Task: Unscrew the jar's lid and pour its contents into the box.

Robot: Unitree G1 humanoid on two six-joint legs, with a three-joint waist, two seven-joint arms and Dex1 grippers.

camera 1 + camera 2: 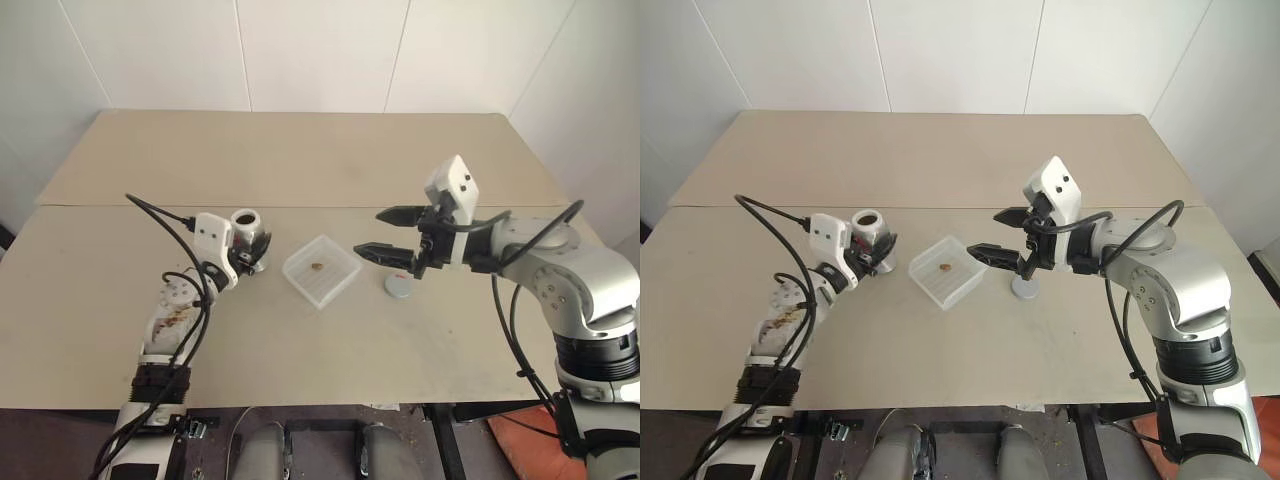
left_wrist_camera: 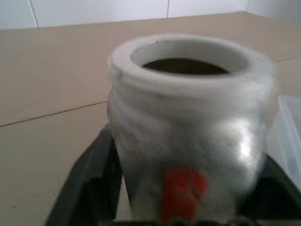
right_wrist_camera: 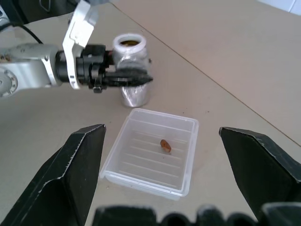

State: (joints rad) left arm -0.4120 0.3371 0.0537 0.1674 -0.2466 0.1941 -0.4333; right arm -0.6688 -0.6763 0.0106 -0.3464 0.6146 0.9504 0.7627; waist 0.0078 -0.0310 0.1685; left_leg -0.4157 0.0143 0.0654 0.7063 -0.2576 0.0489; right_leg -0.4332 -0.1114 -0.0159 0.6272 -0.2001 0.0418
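Observation:
The silvery jar (image 1: pixel 247 228) stands upright and lidless on the table, just left of the box (image 1: pixel 335 282). Its mouth looks brownish inside (image 3: pixel 129 43). My left gripper (image 1: pixel 255 252) reaches around the jar's lower half, and a red mark shows low on the jar (image 2: pixel 183 188). The clear, ridged box holds one small brown bit of the contents (image 3: pixel 165 146). The grey lid (image 1: pixel 398 286) lies flat on the table right of the box. My right gripper (image 1: pixel 368 232) hovers open and empty above the lid and the box's right edge.
The beige table (image 1: pixel 300 160) runs back to a white wall, with a seam across it behind the jar. Black cables loop from both arms.

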